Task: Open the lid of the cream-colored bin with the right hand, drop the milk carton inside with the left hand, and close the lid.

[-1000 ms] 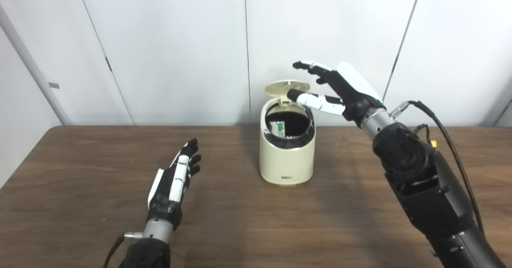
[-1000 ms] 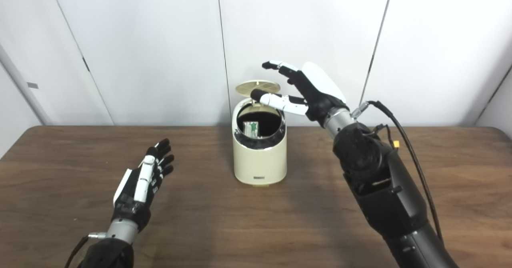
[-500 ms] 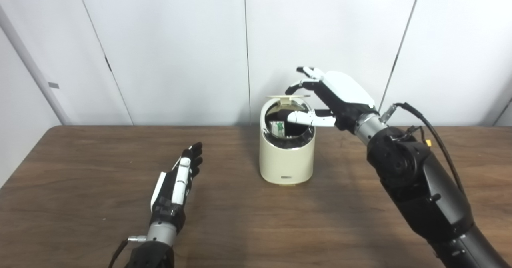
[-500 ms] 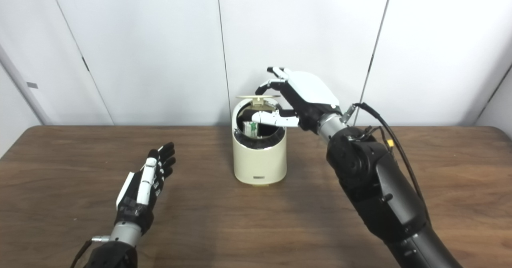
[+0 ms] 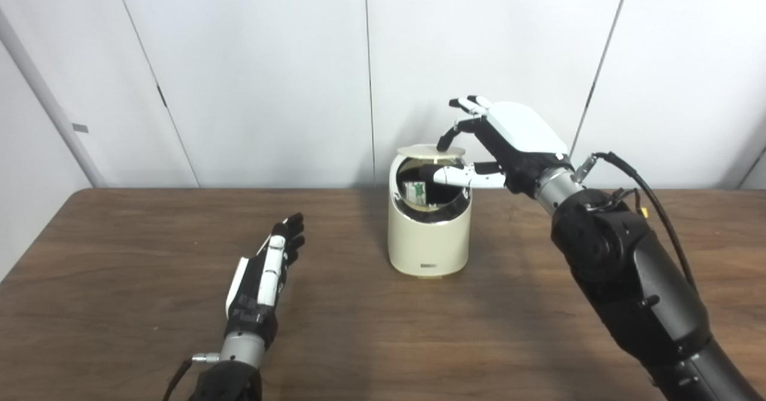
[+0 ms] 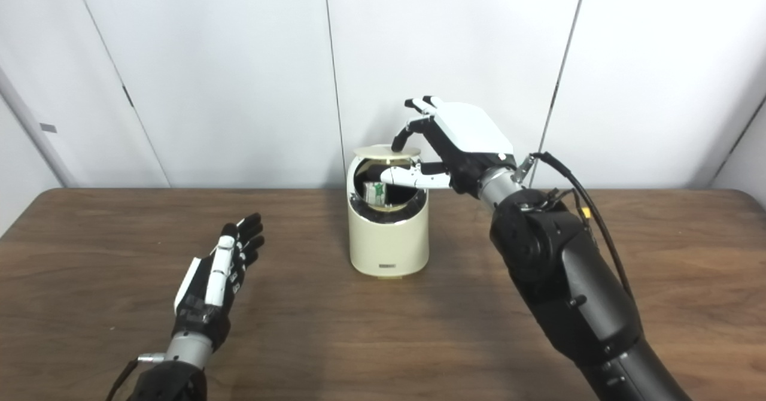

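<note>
Your right hand [image 5: 505,140] sits over the cream-colored bin [image 5: 429,224], fingers spread and holding nothing. Its index fingertip rests on top of the lid [image 5: 431,151], which lies nearly flat but has not met the rim; a dark gap shows beneath it at the front. The thumb reaches across the opening just under the lid's level, and I judge it is there to check the lid's fall, not to grip anything.

The milk carton [image 5: 416,191] is inside the bin, standing against the left inner wall, its green and white print visible through the gap. On that evidence the drop is done and only the closing remains.

Your left hand [image 5: 264,281] lies low over the table [image 5: 119,305], well apart from the bin, fingers extended and empty. It is placed clear of the work, which suits a hand with no further duty.

Note one risk: the thumb lies in the lid's path and would likely be trapped unless you withdraw it before pressing down
</note>
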